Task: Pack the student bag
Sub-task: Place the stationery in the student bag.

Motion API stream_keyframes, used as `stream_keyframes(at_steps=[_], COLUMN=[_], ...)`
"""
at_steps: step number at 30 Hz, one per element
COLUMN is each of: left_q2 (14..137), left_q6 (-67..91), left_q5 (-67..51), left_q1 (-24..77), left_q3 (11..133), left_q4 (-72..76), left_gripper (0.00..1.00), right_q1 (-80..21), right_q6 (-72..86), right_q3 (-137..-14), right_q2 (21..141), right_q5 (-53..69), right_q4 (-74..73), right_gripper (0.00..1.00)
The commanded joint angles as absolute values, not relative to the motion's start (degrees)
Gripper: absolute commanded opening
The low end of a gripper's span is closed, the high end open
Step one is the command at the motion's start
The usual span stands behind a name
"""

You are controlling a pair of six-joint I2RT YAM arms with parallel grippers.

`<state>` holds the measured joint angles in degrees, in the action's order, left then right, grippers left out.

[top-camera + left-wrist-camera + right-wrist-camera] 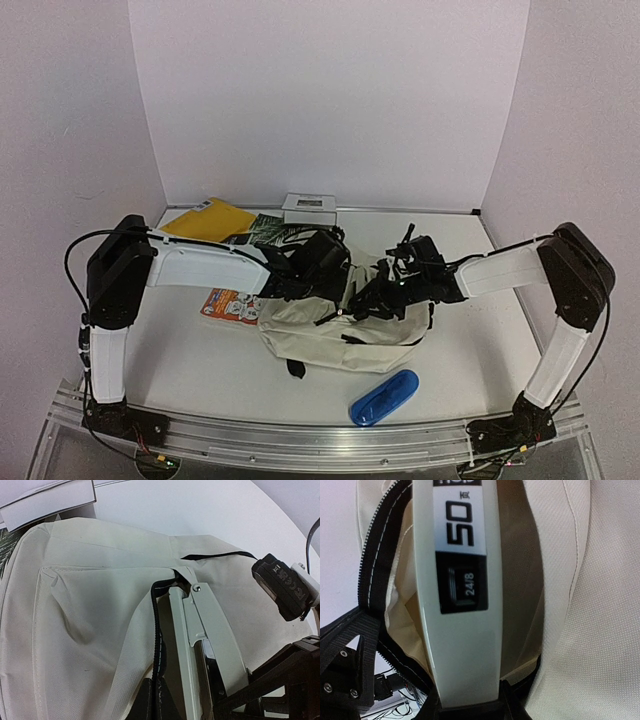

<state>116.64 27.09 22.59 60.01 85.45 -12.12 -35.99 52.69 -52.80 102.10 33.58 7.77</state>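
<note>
The student bag [340,335], cream fabric with black straps, lies mid-table with its opening facing up. My left gripper [322,268] is shut on the black zipper edge [159,645] of the opening, pinched between its fingers [156,695], and holds it apart. My right gripper [388,288] is shut on the front end of a white stapler [457,605] marked "50" and "24/8". The stapler's rear end is inside the bag's opening; it also shows in the left wrist view [207,630], beside the zipper. In the right wrist view, cream fabric [600,605] surrounds the stapler.
A blue case [385,397] lies at the table's front, right of centre. A small orange and white booklet [230,305] lies left of the bag. A yellow envelope [208,220], a green book [268,230] and a white box [308,208] sit at the back.
</note>
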Motion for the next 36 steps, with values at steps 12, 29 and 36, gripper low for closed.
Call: stream_keyframes(at_steps=[12, 29, 36], left_q2=[107.68, 106.76, 106.52], left_q6=[21.79, 26.38, 27.77], left_q5=[13.04, 10.45, 12.29], left_q1=[58.17, 58.17, 58.10], left_q3=[73.22, 72.86, 73.89], left_q4=[10.75, 3.33, 1.58], left_gripper=[0.00, 0.00, 0.00], right_q1=[-38.09, -38.33, -38.32], right_q6=[49.56, 45.63, 45.73], right_q3=[-58.38, -60.15, -55.97], right_q2=[109.70, 108.07, 103.09], right_q5=[39.26, 25.48, 22.41], right_q4=[9.59, 16.72, 14.22], right_gripper=[0.00, 0.35, 0.62])
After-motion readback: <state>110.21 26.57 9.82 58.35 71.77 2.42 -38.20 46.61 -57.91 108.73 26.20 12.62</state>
